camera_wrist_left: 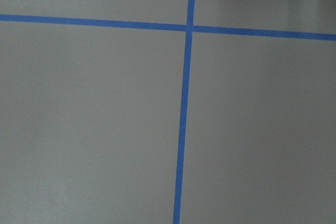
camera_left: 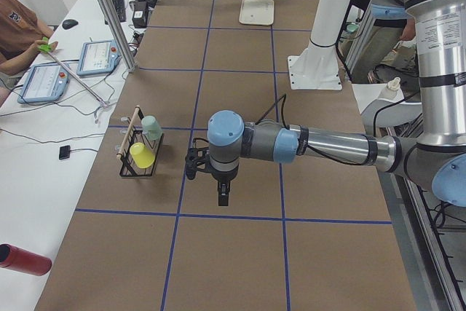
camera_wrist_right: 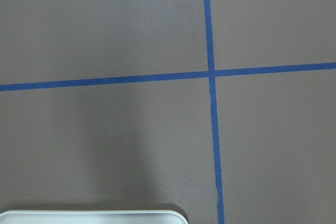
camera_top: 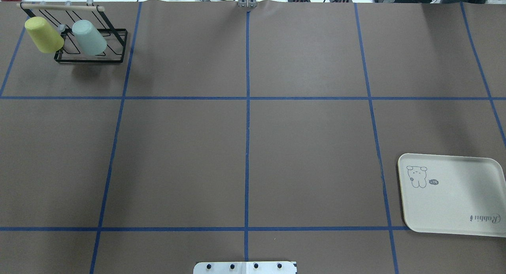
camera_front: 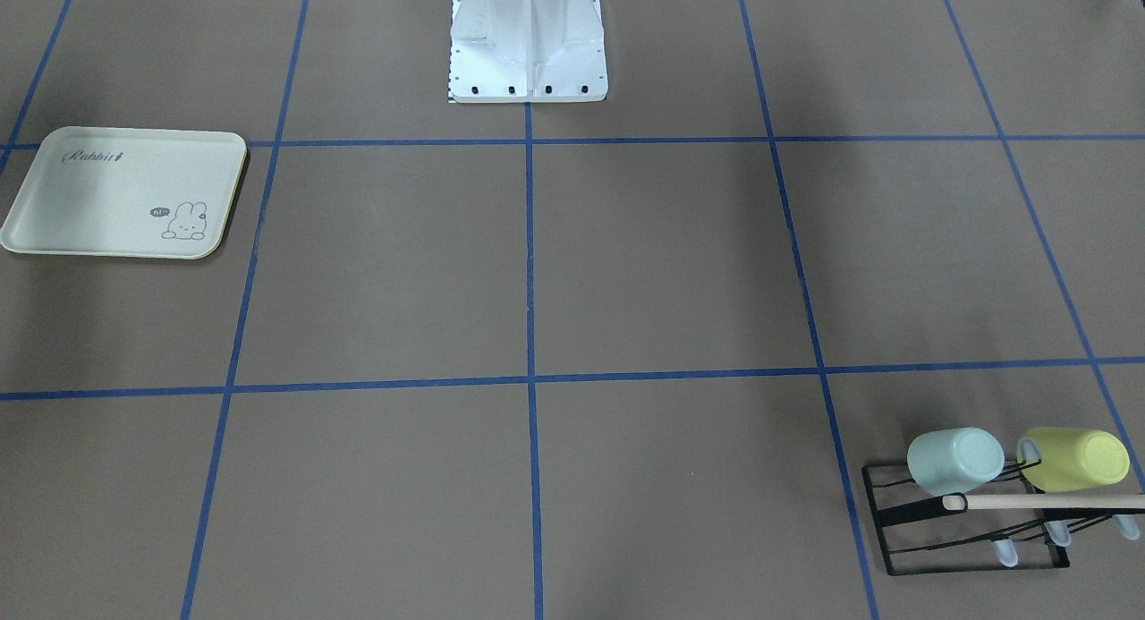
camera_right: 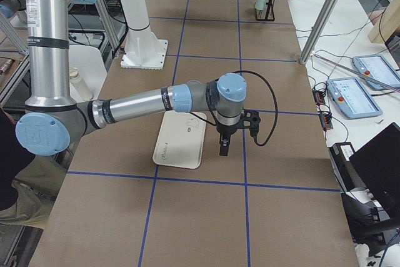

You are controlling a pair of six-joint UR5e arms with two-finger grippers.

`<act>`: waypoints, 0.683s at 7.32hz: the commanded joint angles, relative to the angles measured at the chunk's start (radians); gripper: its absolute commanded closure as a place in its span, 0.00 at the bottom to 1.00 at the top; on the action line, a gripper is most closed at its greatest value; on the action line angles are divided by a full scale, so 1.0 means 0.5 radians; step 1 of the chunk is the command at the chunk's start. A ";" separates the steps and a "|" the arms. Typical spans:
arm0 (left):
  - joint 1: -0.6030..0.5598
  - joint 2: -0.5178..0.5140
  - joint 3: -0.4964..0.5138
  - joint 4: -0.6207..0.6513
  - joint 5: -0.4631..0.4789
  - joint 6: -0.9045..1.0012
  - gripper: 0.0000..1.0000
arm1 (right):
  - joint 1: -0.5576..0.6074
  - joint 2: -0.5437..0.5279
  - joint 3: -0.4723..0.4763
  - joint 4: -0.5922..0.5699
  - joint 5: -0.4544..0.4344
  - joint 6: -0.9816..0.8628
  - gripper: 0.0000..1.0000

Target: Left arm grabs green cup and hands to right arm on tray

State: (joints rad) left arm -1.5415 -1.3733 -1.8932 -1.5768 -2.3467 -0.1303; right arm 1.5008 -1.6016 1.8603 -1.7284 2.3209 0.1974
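1. The green cup (camera_top: 89, 37) is hung tilted on a black wire rack (camera_top: 91, 61) at the table's far left corner, just beside a yellow cup (camera_top: 44, 34). Only the pale one should be gripped by its wall and drawn off along its peg's slant, under the wooden rod (camera_top: 59, 6).
2. The left gripper (camera_left: 223, 194) is held over bare table, well apart from the rack. Whether its jaws are apart cannot be told.
3. The middle squares are judged to offer room for the hand-over.
4. The right gripper (camera_right: 223, 148) is held just beside the tray (camera_top: 450, 195). Its jaws cannot be judged either. The tray's raised rim must be cleared at set-down.
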 commanded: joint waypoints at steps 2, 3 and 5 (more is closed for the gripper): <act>0.009 -0.036 -0.030 -0.025 -0.202 -0.003 0.01 | -0.050 0.031 0.004 0.100 0.000 0.007 0.00; 0.015 -0.042 -0.060 -0.025 -0.206 -0.003 0.01 | -0.059 0.022 -0.054 0.140 -0.003 -0.002 0.00; 0.030 -0.036 -0.070 -0.028 -0.206 -0.006 0.00 | -0.065 0.007 -0.057 0.342 0.000 -0.002 0.00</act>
State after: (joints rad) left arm -1.5321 -1.3904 -1.9281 -1.5894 -2.4469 -0.1316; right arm 1.4712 -1.5948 1.8363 -1.6165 2.3206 0.1982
